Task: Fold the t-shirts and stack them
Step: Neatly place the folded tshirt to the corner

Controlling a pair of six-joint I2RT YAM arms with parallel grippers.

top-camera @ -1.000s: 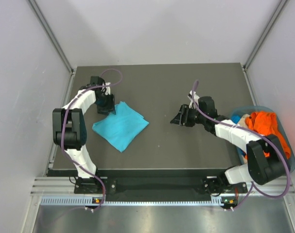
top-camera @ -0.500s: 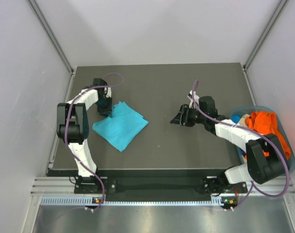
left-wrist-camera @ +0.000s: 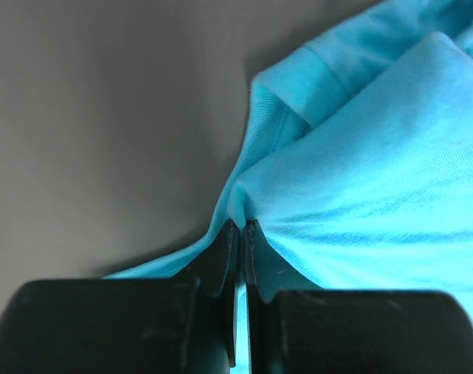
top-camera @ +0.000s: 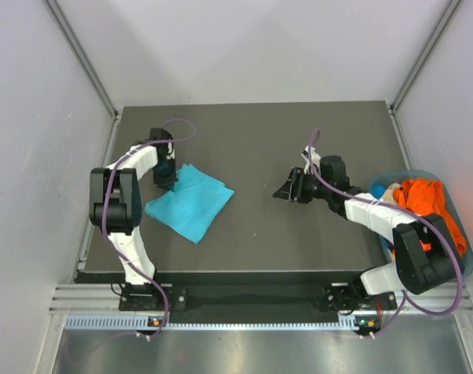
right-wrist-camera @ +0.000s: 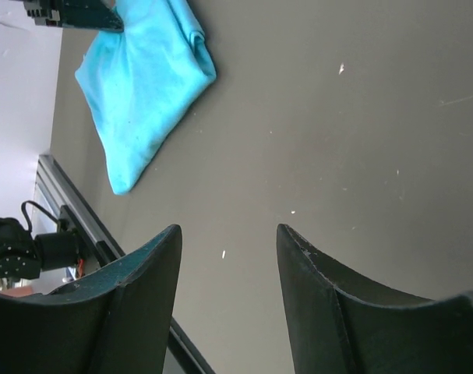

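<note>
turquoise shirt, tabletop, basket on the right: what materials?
Turquoise shirt: soft knit cloth, likely cotton jersey; fine ribbing, puckers where pinched.
Tabletop: dark matte sheet, material unclear; pale specks, no glare.
Basket: translucent blue-grey rim, probably plastic.

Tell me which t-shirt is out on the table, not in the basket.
The turquoise t-shirt, folded on the table with the left arm's fingers pinching its back-left edge. The orange t-shirt lies heaped in the basket.

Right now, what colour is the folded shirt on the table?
The shirt is turquoise; top view.
</note>
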